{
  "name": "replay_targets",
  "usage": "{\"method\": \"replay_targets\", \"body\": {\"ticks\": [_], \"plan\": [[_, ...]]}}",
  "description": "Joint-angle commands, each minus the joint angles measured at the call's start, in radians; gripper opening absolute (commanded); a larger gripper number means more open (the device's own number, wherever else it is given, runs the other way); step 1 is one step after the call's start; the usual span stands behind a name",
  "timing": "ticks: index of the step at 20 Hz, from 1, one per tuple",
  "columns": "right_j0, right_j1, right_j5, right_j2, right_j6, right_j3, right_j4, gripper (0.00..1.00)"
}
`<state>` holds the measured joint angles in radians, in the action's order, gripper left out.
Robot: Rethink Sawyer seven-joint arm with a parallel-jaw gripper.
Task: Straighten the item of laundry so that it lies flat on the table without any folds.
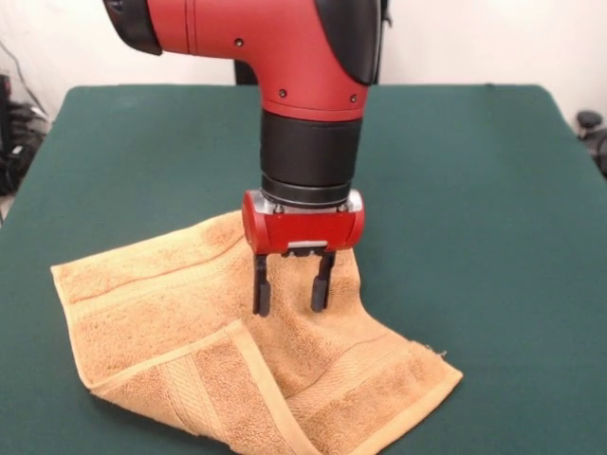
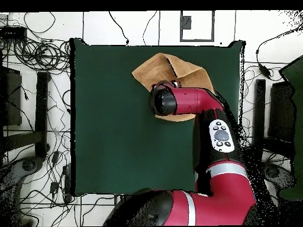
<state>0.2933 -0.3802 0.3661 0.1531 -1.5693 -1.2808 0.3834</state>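
Tan terry towel point(image 1: 190, 332) lies on the green table point(image 1: 493, 190) near its front edge, one corner folded back over the middle. Nothing is flat yet. My tool point(image 1: 293, 296) hangs spread over the centre, gripping nothing.

**Towel under the gripper, near 1 table edge**

The towel point(image 1: 237, 351) lay on the table point(image 1: 493, 190), close to the edge nearest the front camera, 1 corner folded over onto itself. The gripper point(image 1: 291, 296) stood directly above the towel's middle, its 2 fingers point(image 1: 261, 289) spread apart.
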Motion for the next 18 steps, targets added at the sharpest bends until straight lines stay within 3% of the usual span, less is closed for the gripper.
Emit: {"method": "replay_targets", "body": {"ticks": [1,18], "plan": [[-0.034,0.02,0.174,0.032,-0.104,-0.039,-0.062,1.0],[-0.034,-0.047,0.306,0.067,-0.157,-0.223,-0.214,1.0]]}}
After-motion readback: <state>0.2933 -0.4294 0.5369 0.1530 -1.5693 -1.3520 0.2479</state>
